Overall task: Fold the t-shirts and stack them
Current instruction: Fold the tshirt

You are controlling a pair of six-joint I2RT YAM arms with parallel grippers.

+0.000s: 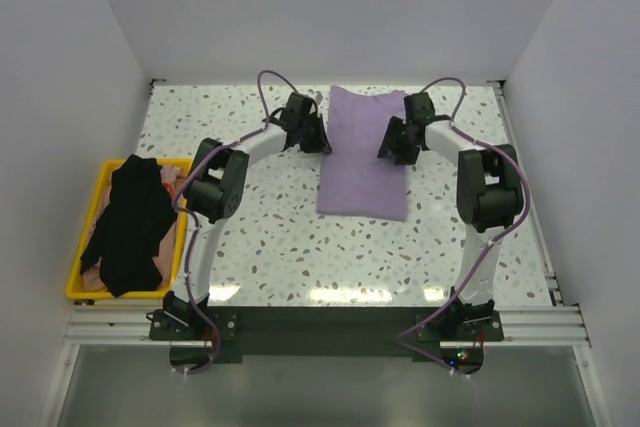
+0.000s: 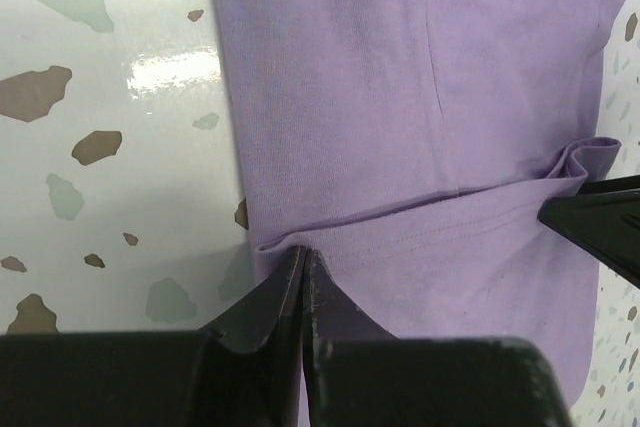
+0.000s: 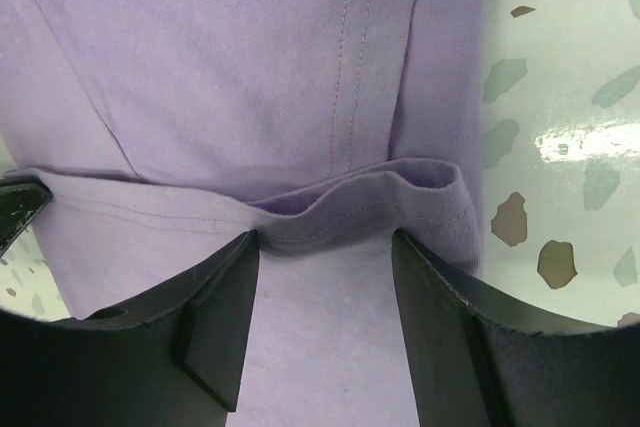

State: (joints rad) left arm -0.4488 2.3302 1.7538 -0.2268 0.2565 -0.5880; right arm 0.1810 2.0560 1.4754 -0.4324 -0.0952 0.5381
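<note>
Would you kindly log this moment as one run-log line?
left gripper: shut on lavender shirt edge | right gripper: open, straddling its fold | black shirt: in crate

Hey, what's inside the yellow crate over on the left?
A black t-shirt lies heaped in the yellow crate, covering most of it. Pale pink fabric peeks out at the far corner. Whatever lies beneath the black shirt is hidden.
</note>
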